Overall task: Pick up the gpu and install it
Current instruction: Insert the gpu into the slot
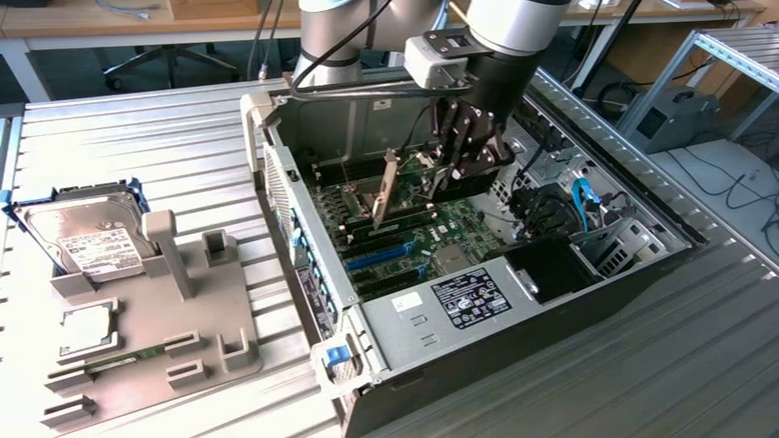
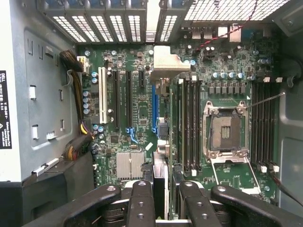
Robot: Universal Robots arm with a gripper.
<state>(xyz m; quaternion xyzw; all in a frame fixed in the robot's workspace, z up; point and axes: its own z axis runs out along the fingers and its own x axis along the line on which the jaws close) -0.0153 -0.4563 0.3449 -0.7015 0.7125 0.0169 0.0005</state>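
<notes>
One gpu [image 1: 395, 185] sits clamped in your gripper [image 1: 461, 170] at the exterior view's upper centre, so hold it upright and parallel to the blue slot [image 2: 154, 109] beneath.

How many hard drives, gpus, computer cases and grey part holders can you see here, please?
hard drive: 1
gpu: 1
computer case: 1
grey part holder: 1
Total: 4

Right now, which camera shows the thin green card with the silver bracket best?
The exterior view: the thin green card shows its long side, held by the gripper. The wrist view sees it edge-on.
</notes>
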